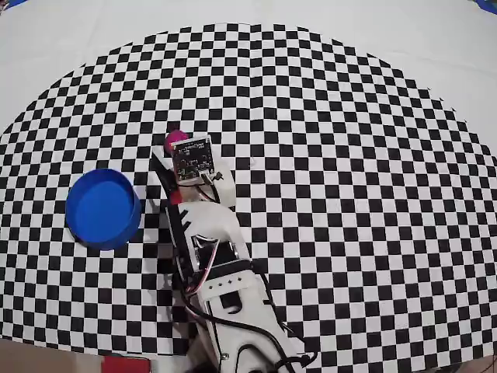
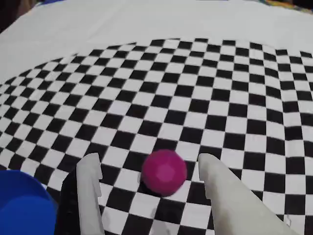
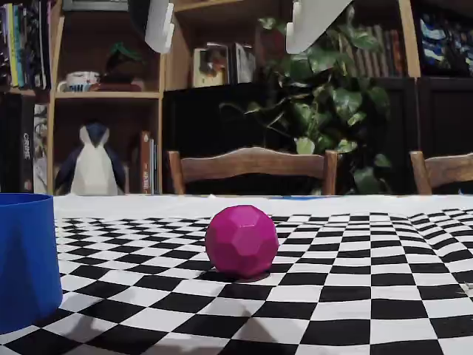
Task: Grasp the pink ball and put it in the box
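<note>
The pink ball (image 2: 164,172) rests on the checkered mat between my two white fingers, nearer the right one and touching neither. My gripper (image 2: 149,162) is open and empty. In the fixed view the ball (image 3: 242,241) sits on the mat with the fingertips (image 3: 159,29) spread well above it. In the overhead view the ball (image 1: 174,140) peeks out past the wrist camera board, which hides the gripper (image 1: 178,151). The blue box (image 1: 103,208) stands to the left of the arm, and shows in the wrist view (image 2: 22,205) and the fixed view (image 3: 26,259).
The round checkered mat (image 1: 349,194) lies on a white tablecloth (image 1: 78,39). My arm (image 1: 225,295) reaches in from the bottom edge of the overhead view. Chairs (image 3: 251,166), shelves and a plant stand beyond the table's far side.
</note>
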Motion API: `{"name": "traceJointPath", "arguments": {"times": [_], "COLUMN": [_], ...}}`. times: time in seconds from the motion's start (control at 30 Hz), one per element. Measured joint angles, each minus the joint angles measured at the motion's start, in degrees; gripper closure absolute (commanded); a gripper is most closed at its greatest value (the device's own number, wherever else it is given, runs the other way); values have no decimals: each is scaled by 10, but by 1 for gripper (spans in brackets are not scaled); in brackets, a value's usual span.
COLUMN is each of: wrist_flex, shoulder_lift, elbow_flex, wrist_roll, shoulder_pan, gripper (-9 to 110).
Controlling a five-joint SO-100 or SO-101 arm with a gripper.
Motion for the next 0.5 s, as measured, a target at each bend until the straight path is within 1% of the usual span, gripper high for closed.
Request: {"name": "traceJointPath", "arguments": {"times": [0.5], "wrist_flex": [-4], "shoulder_lift": [-52], "elbow_flex": [-40], "wrist_roll": [0], "shoulder_pan": [0], "gripper": [76]}}
